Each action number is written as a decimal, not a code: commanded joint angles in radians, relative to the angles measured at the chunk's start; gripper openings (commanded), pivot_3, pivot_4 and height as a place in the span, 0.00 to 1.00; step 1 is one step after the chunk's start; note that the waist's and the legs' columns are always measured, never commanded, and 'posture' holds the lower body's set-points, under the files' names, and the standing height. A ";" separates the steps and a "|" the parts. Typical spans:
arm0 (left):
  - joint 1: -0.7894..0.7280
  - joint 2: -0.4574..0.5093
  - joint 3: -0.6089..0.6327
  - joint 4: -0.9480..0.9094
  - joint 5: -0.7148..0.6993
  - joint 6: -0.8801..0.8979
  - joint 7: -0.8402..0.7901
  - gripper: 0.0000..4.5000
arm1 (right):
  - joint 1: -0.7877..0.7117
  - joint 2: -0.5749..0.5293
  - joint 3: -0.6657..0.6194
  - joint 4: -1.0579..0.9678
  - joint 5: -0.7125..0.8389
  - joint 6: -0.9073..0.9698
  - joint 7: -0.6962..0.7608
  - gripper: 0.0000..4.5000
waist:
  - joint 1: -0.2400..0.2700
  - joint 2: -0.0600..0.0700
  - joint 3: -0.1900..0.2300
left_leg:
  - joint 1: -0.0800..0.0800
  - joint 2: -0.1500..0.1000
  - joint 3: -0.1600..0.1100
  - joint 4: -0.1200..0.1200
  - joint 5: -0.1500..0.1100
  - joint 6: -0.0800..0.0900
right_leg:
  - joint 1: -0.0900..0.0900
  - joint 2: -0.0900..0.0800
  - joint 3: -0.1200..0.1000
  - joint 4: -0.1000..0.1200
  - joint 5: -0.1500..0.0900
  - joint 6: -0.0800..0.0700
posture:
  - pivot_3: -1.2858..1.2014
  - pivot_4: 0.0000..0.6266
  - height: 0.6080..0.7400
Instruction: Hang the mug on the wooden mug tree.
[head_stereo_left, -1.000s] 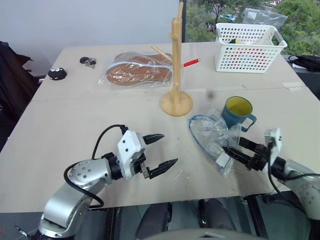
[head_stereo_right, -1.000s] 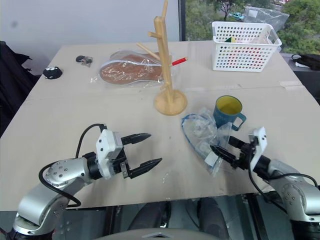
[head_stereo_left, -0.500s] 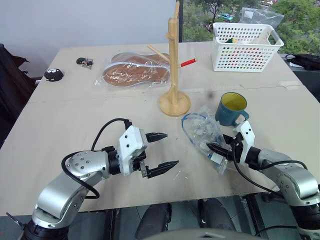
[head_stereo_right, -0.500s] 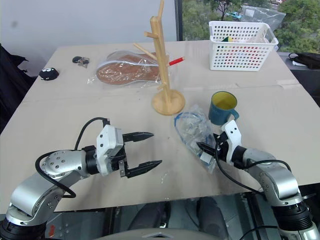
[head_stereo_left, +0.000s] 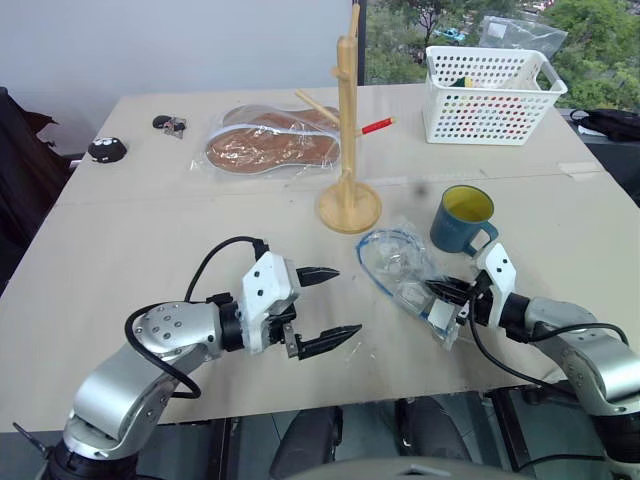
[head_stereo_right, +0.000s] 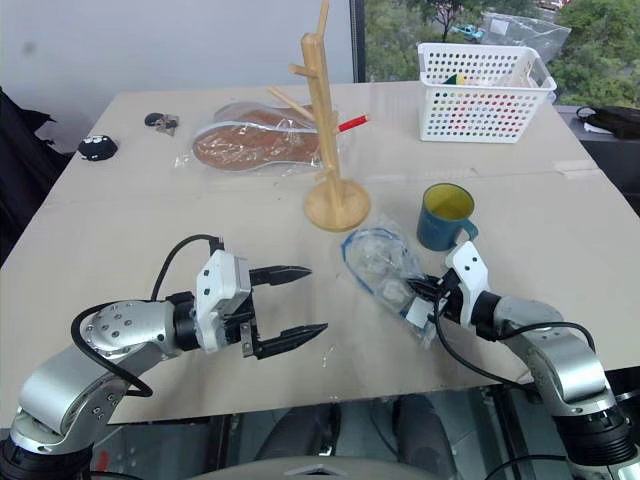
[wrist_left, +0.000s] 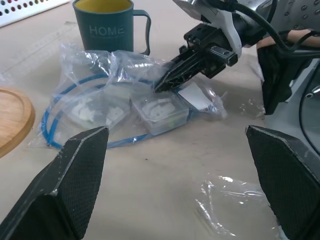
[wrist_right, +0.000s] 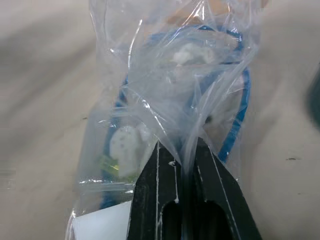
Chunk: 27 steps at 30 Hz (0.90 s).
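Observation:
The teal mug (head_stereo_left: 462, 218) with its yellow inside stands upright on the table, handle towards my right arm. The wooden mug tree (head_stereo_left: 347, 130) stands behind and to its left on a round base. Between them and in front lies a clear plastic bag (head_stereo_left: 400, 270) holding a blue cable and small white parts. My right gripper (head_stereo_left: 437, 291) is shut on that bag's near edge, just in front of the mug; the pinch shows in the right wrist view (wrist_right: 182, 150). My left gripper (head_stereo_left: 346, 300) hovers open and empty over the table, left of the bag.
A white perforated basket (head_stereo_left: 493, 95) stands at the back right. A bagged brown item (head_stereo_left: 270, 145) lies behind the tree. Small dark objects (head_stereo_left: 108, 148) sit at the far left. A scrap of clear film (wrist_left: 235, 200) lies near the front edge.
My right gripper went from open to shut on the bag's edge and shifted slightly left. The bag's shape has changed. The left gripper stayed put.

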 joint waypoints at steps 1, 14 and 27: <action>-0.031 0.042 0.003 -0.053 -0.050 0.015 -0.043 1.00 | 0.083 -0.045 -0.111 -0.115 0.111 0.011 0.071 0.01 | 0.003 0.001 0.001 | -0.001 0.000 -0.001 0.000 0.000 0.000 | 0.000 0.000 0.000 0.000 0.000 0.000 | 0.52 0.24 1.00; -0.294 0.053 -0.101 0.070 -0.085 -0.003 -0.227 1.00 | 0.513 -0.261 -0.620 -0.051 0.129 0.017 0.222 0.01 | 0.019 0.001 0.002 | -0.004 -0.001 -0.001 0.002 0.000 0.000 | -0.001 0.000 -0.002 -0.001 0.000 0.000 | 0.52 0.24 1.00; -0.509 -0.133 -0.182 0.132 -0.060 0.124 -0.005 1.00 | 0.039 -0.398 -0.676 0.666 -0.136 -0.255 0.033 0.01 | 0.011 0.001 0.003 | -0.004 -0.001 0.003 0.003 0.003 -0.003 | -0.001 0.000 0.001 -0.001 0.000 0.000 | 0.52 0.24 1.00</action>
